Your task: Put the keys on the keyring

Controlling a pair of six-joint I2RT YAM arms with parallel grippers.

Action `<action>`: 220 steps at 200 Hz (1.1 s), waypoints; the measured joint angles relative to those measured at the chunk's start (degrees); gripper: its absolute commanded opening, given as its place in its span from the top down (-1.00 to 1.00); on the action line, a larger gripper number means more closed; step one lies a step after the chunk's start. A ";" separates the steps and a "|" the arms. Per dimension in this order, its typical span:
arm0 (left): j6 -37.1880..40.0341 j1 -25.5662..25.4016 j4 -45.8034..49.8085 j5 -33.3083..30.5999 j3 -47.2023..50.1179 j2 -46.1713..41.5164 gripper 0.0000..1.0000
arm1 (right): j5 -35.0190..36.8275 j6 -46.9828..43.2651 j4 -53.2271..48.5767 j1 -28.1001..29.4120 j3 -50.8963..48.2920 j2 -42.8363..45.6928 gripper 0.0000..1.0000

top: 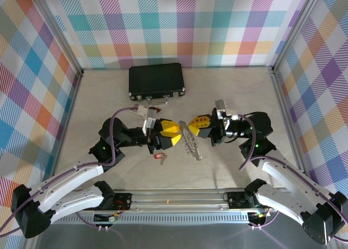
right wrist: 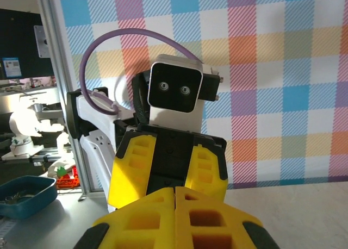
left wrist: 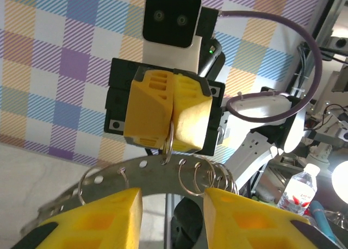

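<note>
The keyring, a curved perforated metal strip strung with several split rings, hangs in the air between my two grippers. In the left wrist view my right gripper is shut on one ring of the keyring. My left gripper faces it with jaws apart around the strip's lower edge, and one ring rests against its right finger. In the top view the left gripper and right gripper almost meet. The keys, a red tag with a small silver key, lie on the table below the left gripper.
A black case lies at the back of the table, its metal handle in front. Plaid walls close in the back and both sides. My right gripper looks straight at the left arm's yellow fingers.
</note>
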State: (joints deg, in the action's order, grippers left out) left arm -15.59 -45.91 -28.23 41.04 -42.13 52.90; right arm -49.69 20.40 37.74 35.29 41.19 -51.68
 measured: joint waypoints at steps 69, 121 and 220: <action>1.14 -0.81 -0.50 0.02 -2.54 1.62 0.36 | -2.03 1.25 2.99 0.81 0.00 -1.36 1.00; 3.45 -1.33 0.04 -0.11 -3.56 3.19 0.48 | -2.01 1.46 3.48 1.03 0.00 -1.49 1.00; 6.03 -1.86 0.48 -0.04 -4.66 3.82 1.00 | -1.14 1.46 3.63 1.16 0.00 -1.53 1.00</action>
State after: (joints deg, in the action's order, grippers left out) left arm -9.56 -47.77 -27.75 40.99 -46.78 56.73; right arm -50.83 21.87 41.36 36.45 41.19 -53.21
